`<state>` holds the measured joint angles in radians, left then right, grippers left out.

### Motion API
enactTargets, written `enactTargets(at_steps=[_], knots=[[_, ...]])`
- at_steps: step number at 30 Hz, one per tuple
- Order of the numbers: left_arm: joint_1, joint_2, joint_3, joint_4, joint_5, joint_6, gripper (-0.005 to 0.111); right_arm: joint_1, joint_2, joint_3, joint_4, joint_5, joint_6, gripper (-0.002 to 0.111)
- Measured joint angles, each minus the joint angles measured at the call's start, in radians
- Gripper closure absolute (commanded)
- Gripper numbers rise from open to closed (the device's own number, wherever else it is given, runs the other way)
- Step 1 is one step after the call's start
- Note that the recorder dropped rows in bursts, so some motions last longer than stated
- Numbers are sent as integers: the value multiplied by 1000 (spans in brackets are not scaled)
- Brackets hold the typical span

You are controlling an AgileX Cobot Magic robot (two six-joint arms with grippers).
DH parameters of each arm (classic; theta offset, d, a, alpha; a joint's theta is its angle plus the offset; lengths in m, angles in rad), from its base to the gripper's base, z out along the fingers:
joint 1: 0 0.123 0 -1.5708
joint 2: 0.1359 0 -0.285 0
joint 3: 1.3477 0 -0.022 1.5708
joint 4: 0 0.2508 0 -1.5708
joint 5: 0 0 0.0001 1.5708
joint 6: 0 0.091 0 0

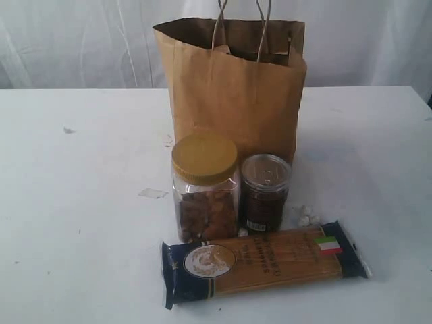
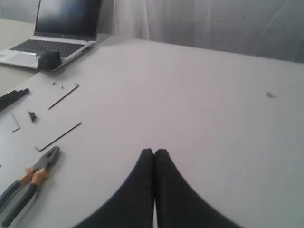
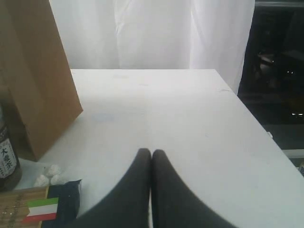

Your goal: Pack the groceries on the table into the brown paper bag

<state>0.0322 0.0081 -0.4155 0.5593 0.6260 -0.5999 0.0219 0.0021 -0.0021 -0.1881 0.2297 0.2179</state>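
The left jaws are clenched tight, tips pressed together with nothing between them, over a bare stretch of the desk (image 2: 199, 123). No grocery shows near them. That wrist view takes in only a laptop (image 2: 61, 28), a dark mouse (image 2: 49, 60), orange-handled pliers (image 2: 28, 183) and some thin strips and small black parts off to one side.

The right jaws are likewise clamped flat and empty, above the desk and touching no item. Near them, to one side, lies the navy end of the spaghetti pack (image 3: 52, 206) with its flag stripe. Just past it sit the white pellets (image 3: 47, 175), then the edge of the smaller dark jar (image 3: 7, 161) and one wall of the brown paper bag (image 3: 38, 85), all apart from the jaws.

Only the exterior view gives the whole group. The bag stands upright and open-topped at the middle of the desk, cord handles up. The gold-lidded jar (image 1: 204, 189) and the dark jar stand side by side just in front of it. The spaghetti pack lies flat across the front of both jars.
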Motion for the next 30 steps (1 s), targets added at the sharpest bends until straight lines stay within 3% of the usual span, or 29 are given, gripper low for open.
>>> enactTargets(at_steps=[7,14,22,26,30], knots=[[0,4,121,-4,-251,-71,107,0,0,0,0,0,0,108],[0,13,288,-6,-285,-98,107,0,0,0,0,0,0,108],[0,13,296,53,-368,-116,107,0,0,0,0,0,0,108],[0,13,296,62,-267,-144,107,0,0,0,0,0,0,108],[0,13,296,73,-278,-154,107,0,0,0,0,-6,0,108]])
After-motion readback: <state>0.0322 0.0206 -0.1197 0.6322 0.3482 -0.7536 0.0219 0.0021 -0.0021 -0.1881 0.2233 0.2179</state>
